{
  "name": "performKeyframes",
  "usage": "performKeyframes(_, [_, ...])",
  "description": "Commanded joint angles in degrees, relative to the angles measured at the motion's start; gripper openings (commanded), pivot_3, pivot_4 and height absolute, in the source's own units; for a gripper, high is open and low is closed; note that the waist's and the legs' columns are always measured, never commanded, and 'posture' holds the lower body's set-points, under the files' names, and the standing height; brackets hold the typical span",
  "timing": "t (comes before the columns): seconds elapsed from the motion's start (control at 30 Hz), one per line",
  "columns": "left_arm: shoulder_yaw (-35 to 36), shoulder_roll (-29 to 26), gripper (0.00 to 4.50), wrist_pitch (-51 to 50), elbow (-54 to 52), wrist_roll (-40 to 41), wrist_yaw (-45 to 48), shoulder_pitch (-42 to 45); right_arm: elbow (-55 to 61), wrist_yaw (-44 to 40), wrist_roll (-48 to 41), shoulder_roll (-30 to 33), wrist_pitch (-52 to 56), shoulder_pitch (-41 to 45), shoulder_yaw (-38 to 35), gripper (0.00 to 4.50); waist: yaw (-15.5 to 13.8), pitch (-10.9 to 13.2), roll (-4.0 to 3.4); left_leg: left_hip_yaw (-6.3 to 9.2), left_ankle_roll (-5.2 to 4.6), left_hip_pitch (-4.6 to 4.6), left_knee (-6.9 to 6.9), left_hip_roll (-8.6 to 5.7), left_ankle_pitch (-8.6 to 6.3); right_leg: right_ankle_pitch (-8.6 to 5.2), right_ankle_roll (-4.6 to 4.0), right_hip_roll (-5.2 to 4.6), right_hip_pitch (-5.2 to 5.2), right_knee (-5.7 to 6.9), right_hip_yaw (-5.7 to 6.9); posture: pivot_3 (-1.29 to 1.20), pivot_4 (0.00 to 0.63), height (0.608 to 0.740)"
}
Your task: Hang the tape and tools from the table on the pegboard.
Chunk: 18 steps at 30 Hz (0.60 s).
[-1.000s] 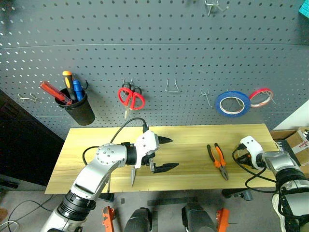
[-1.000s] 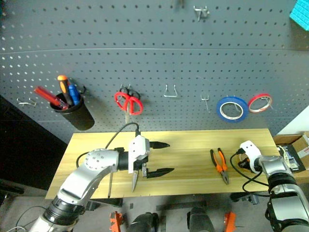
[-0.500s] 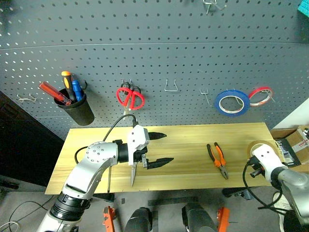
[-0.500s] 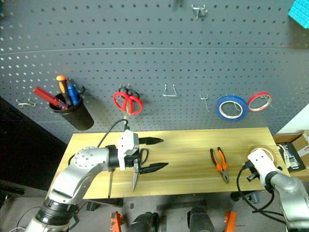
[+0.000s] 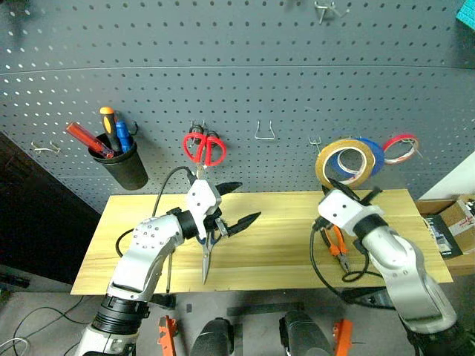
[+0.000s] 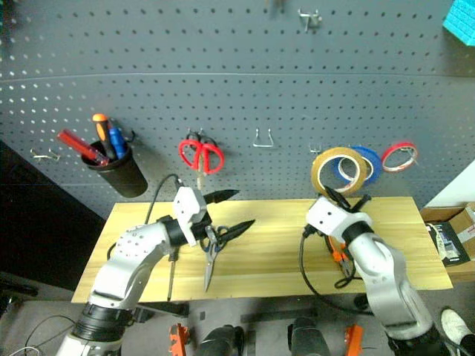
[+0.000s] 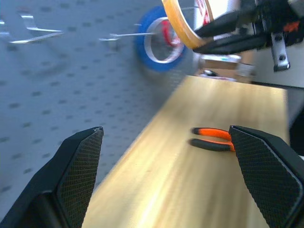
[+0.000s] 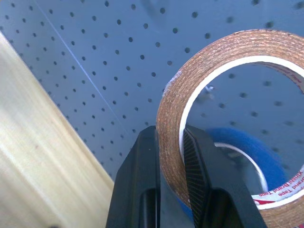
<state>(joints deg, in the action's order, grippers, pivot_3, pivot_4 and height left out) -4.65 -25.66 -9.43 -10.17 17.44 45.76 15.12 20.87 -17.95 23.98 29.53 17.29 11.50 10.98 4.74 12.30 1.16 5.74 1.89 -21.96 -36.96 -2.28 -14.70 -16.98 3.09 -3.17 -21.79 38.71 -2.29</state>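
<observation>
Right wrist view: right gripper (image 8: 170, 142), pinching the tape (image 8: 223, 57), has risen toward the pegboard (image 5: 237, 89); left gripper (image 5: 236, 202) spread.

Partly hidden items, as we record them: blue roll (image 5: 365, 157), its left part covered by the yellow tape (image 5: 338, 161); orange-handled pliers (image 5: 338, 245), handles masked by the right arm; scissors (image 5: 208, 248), handles tucked behind the left gripper (image 5: 231, 205); 1 hook (image 5: 329, 9) cut by the top edge.
</observation>
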Motion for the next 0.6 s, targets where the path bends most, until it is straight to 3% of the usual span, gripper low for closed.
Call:
performKeyframes(0.03, [0.8, 0.18, 4.5, 1.16, -1.52, -0.08, -0.61, -0.14, -6.67, -0.32, -2.08, -1.78, -5.26, 4.37, 0.74, 0.41, 0.07, 0.0, -0.01, -0.01, 0.0, 0.0, 0.01, 0.0, -0.01, 0.0, 0.0, 0.0, 0.0, -0.02, -0.01, -0.12, 0.189, 0.74])
performKeyframes(0.17, [0.73, 0.26, 4.5, 1.18, -1.62, -0.19, -0.82, -0.36, -14.18, -0.73, -3.01, -3.26, -8.35, 7.98, 1.27, 0.41, 0.09, 0.0, -0.01, -0.08, -0.01, -0.17, 0.03, 0.01, -0.01, 0.0, -0.01, 0.0, -0.25, 0.01, -0.06, -0.12, 0.184, 0.74])
performKeyframes(0.27, [0.76, 0.17, 4.5, 1.56, -1.26, -0.48, -0.78, -0.49, -14.36, -0.36, -3.36, -3.49, -9.92, 6.96, 0.78, 1.33, 0.09, 0.0, -0.01, -0.09, -0.01, -0.19, 0.02, 0.01, -0.01, 0.0, -0.01, 0.0, -0.28, 0.05, -0.07, -0.12, 0.184, 0.74])
performKeyframes(0.4, [2.04, -0.92, 4.5, 3.78, 2.23, -2.04, -0.57, 0.12, -6.1, -0.05, -3.41, -4.56, -5.69, -0.91, -0.85, 2.63, -0.09, -0.01, 0.0, -0.05, -0.01, -0.23, 0.03, 0.01, -0.01, -0.01, -0.01, 0.0, -0.3, 0.07, -0.04, -0.13, 0.184, 0.74])
performKeyframes(0.47, [2.72, -1.99, 4.5, 5.72, 5.09, -2.96, 0.09, 0.92, -2.22, 0.75, -2.55, -5.98, -1.64, -5.3, -1.72, 3.29, 0.01, -0.01, 0.0, -0.04, -0.01, -0.26, 0.01, 0.02, -0.01, -0.01, -0.01, 0.0, -0.32, 0.09, -0.04, -0.14, 0.186, 0.74])
performKeyframes(0.6, [2.55, -4.11, 4.5, 8.87, 10.06, -4.29, 2.03, 2.6, 2.25, 3.33, -4.16, -14.73, 15.85, -10.52, -6.05, 4.49, 0.24, -0.01, -0.01, -0.04, 0.0, -0.26, -0.01, 0.03, -0.01, -0.01, -0.01, 0.0, -0.37, 0.22, -0.07, -0.15, 0.188, 0.74])
